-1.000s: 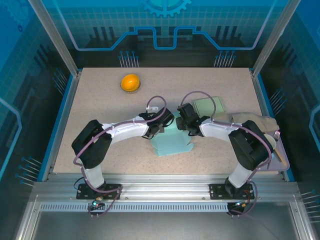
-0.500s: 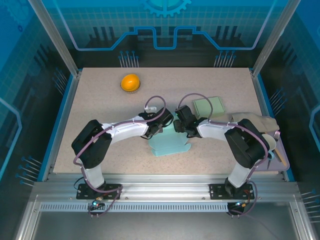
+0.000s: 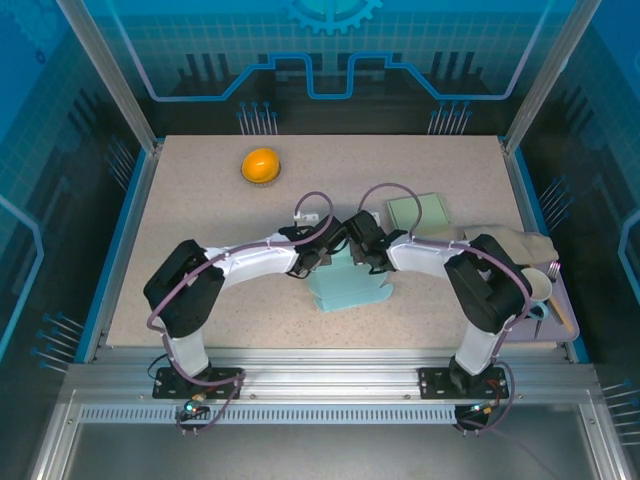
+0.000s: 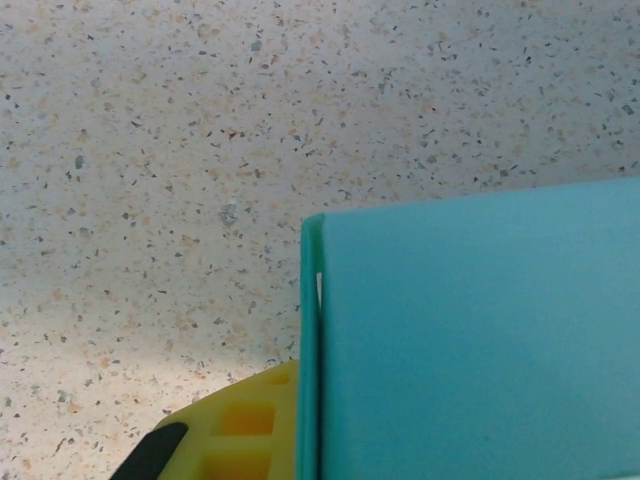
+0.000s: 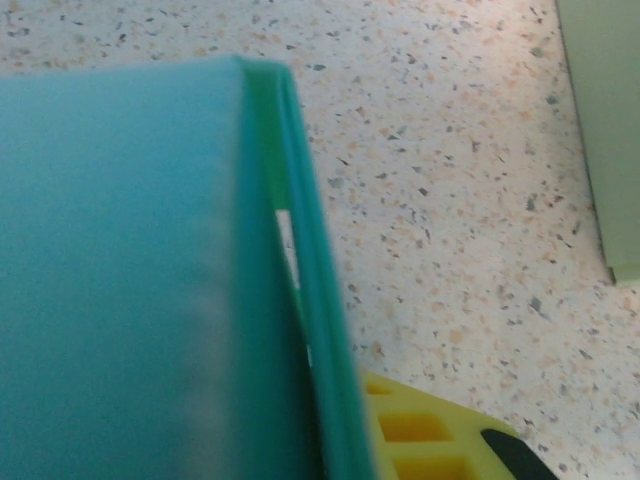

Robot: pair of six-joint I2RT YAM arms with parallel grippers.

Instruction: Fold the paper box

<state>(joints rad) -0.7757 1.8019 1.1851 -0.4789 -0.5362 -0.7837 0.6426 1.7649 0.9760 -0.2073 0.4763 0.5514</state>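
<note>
The paper box (image 3: 350, 288) looks only part-folded, flaps to go: left gripper (image 3: 325, 255) clamps one wall, right gripper (image 3: 365, 255) straddles the opposite wall, grip unclear.

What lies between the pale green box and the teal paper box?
The top view shows the right gripper and its wrist there, at the far edge of the teal paper box, with the pale green box beyond it.
</note>
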